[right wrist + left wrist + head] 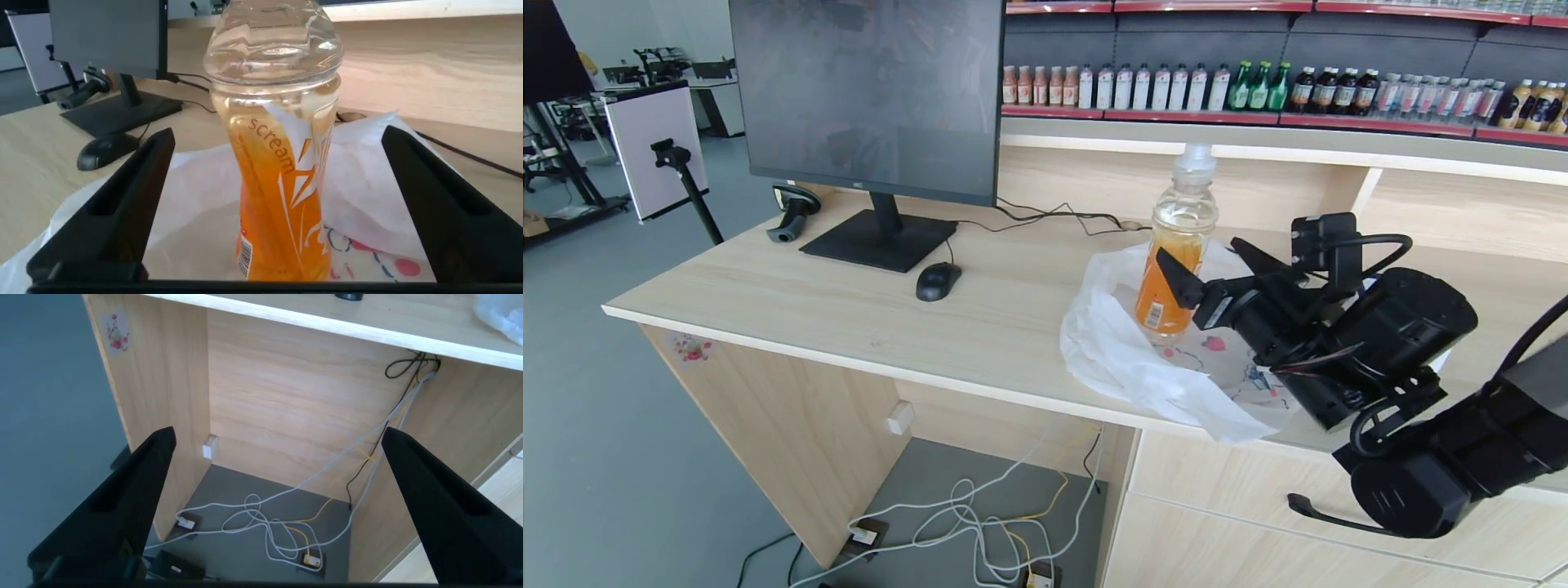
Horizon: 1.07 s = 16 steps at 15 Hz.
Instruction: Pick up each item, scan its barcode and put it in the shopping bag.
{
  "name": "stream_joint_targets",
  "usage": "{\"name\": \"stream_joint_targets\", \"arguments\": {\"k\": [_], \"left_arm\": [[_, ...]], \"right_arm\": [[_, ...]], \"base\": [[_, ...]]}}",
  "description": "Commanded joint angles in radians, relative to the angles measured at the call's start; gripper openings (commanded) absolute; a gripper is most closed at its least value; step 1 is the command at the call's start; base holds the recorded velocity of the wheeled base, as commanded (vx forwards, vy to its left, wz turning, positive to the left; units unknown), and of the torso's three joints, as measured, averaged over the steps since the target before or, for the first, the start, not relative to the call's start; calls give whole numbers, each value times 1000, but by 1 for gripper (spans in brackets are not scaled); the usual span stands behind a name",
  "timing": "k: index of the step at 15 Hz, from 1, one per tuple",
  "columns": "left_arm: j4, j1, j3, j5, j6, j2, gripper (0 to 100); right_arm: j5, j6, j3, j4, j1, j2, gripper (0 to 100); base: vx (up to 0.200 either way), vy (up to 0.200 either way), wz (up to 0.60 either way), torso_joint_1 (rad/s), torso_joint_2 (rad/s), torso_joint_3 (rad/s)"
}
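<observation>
The right gripper (1199, 251) is open, jaws spread either side of the upright clear plastic orange-drink bottle (1183, 220) standing on the white plastic shopping bag (1115, 355).

Right arm (1445, 457): is extending in from the lower right of the head view, its black forearm slanting up and to the left over the near edge of the bench (849, 318).
Right wrist (1388, 327): is sitting above the bench top, carrying a small camera block, with a cable looping beside it.
Right hand (1196, 247): is pointing away from the robot and leftward, roughly level; its two black fingers (122, 204) are standing wide apart.
Left hand (279, 433): is hanging at about the height of the bench top, pointing forward and roughly level; its two black fingers (122, 498) are spread wide, gripping nothing.
</observation>
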State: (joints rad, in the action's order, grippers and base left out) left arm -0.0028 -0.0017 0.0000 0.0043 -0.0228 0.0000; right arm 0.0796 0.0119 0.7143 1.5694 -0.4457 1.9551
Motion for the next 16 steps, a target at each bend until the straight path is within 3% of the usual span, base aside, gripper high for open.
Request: {"name": "stream_joint_targets", "arguments": {"k": [1, 6, 9, 16], "left_arm": [[0, 0, 0, 0, 0, 0, 100], [1, 0, 0, 0, 0, 0, 100], [1, 0, 0, 0, -2, 0, 100], [1, 0, 0, 0, -2, 2, 100]], "right_arm": [[0, 3, -41, 1, -1, -96, 100], [0, 5, -84, 1, 59, -183, 100], [0, 5, -124, 1, 114, -209, 100], [0, 5, -131, 1, 145, -214, 100]], "base": [[0, 0, 0, 0, 0, 0], [0, 0, 0, 0, 0, 0], [0, 0, -600, 4, 1, 2], [0, 0, -600, 3, 2, 4]]}}
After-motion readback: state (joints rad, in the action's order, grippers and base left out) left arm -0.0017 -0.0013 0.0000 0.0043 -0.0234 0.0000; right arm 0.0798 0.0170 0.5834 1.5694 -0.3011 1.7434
